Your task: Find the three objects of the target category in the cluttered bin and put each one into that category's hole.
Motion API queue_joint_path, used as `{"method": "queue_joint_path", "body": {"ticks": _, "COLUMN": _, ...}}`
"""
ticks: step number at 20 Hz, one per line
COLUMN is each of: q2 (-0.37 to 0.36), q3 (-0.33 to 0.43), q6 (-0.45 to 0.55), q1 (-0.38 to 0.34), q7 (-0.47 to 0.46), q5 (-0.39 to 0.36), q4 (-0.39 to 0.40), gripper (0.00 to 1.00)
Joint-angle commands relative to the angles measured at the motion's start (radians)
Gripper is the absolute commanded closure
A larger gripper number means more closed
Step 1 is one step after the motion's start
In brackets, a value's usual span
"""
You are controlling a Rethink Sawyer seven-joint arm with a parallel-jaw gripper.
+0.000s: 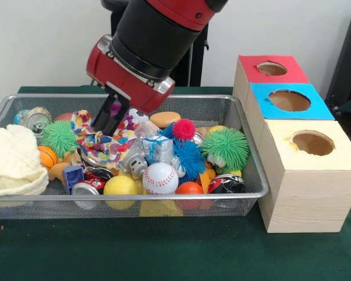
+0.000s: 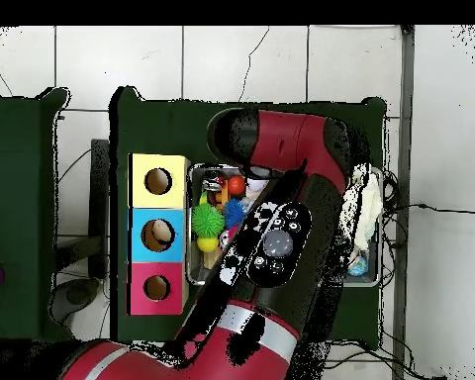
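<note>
The wire mesh bin (image 1: 164, 196) is full of toys and cans. A cloth piece with bright dots and hearts (image 1: 108, 145) lies in its left middle. My gripper (image 1: 108, 126) reaches down into the bin and its tips are on or just above the printed cloth. The clutter hides how the tips stand. The yellow-topped box with its round hole (image 1: 313, 142) stands right of the bin, nearest the camera. In the overhead view the arm covers the gripper and most of the bin (image 2: 191, 198); the yellow hole (image 2: 158, 181) shows there.
A large cream knitted cloth (image 1: 11, 161) hangs over the bin's left end. A baseball (image 1: 160, 178), a yellow ball (image 1: 120, 186), green (image 1: 225, 146) and blue (image 1: 189, 157) spiky balls and cans crowd the bin. Blue (image 1: 289, 100) and red (image 1: 272, 68) topped holes lie behind the yellow one.
</note>
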Motion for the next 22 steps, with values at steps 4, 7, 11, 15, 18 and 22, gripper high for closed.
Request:
{"method": "queue_joint_path", "body": {"ticks": 4, "q2": -0.124, "q3": 0.344, "q6": 0.213, "q1": -0.174, "q7": -0.295, "q5": 0.054, "q4": 0.093, "gripper": 1.00}}
{"method": "queue_joint_path", "body": {"ticks": 7, "q2": -0.135, "q3": 0.376, "q6": 0.194, "q1": -0.187, "q7": -0.289, "q5": 0.028, "q4": 0.108, "gripper": 1.00}}
{"method": "queue_joint_path", "body": {"ticks": 11, "q2": -0.140, "q3": 0.428, "q6": 0.169, "q1": -0.208, "q7": -0.296, "q5": -0.009, "q4": 0.116, "gripper": 1.00}}
{"method": "queue_joint_path", "body": {"ticks": 15, "q2": -0.133, "q3": 0.448, "q6": 0.193, "q1": -0.198, "q7": -0.268, "q5": -0.039, "q4": 0.086, "gripper": 1.00}}
{"method": "queue_joint_path", "body": {"ticks": 18, "q2": -0.129, "q3": 0.446, "q6": 0.237, "q1": -0.173, "q7": -0.240, "q5": -0.068, "q4": 0.042, "gripper": 1.00}}
{"method": "queue_joint_path", "body": {"ticks": 22, "q2": -0.101, "q3": 0.422, "q6": 0.356, "q1": -0.118, "q7": -0.173, "q5": -0.104, "q4": -0.062, "gripper": 1.00}}
